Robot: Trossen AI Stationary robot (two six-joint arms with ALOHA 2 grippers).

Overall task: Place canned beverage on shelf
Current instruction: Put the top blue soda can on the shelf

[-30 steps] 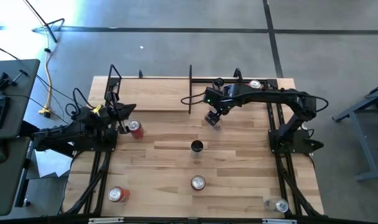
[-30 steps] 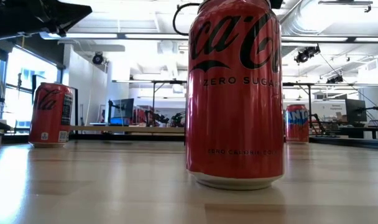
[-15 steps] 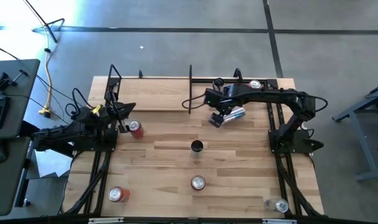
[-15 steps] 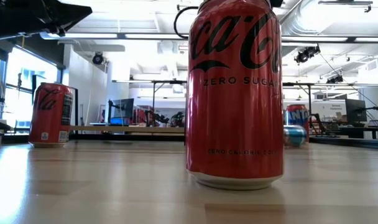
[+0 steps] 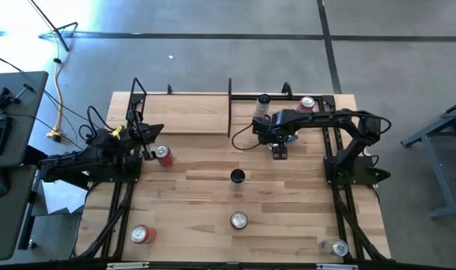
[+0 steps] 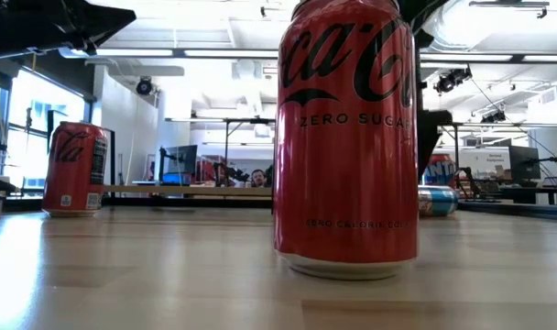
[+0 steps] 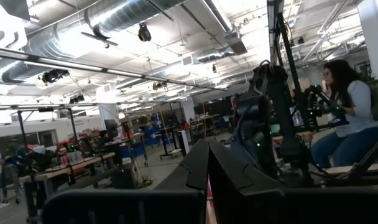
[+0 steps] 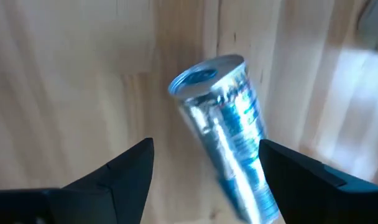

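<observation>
A blue-and-silver can (image 8: 229,130) lies on its side on the tabletop at the far right; it also shows in the low view (image 6: 437,200). My right gripper (image 5: 278,145) hangs over it pointing down, open, with one finger (image 8: 124,171) on each side of the can. The shelf (image 5: 184,120), a pale board between black rod frames, stands at the far left with nothing on it. My left gripper (image 5: 148,141) waits shut at the left, beside a red can (image 5: 163,156). My right gripper stands open over the fallen can from above, its fingers on either side of the can's body (image 8: 239,155). I cannot tell whether the one finger (image 8: 282,168) touches the can's side. The can lies flat on the table.
A black-topped can (image 5: 238,177) and a red can (image 5: 238,220) stand mid-table. More cans stand at the near left (image 5: 142,235), near right (image 5: 334,247) and far right (image 5: 307,103). The shelf's black end frame (image 5: 229,105) stands just left of my right gripper.
The blue-and-silver can stood upright at my right gripper a second ago. It has tipped over and now lies on its side, a little nearer the table's right edge. My right gripper has gone toward the right edge and now hangs over the fallen can.
</observation>
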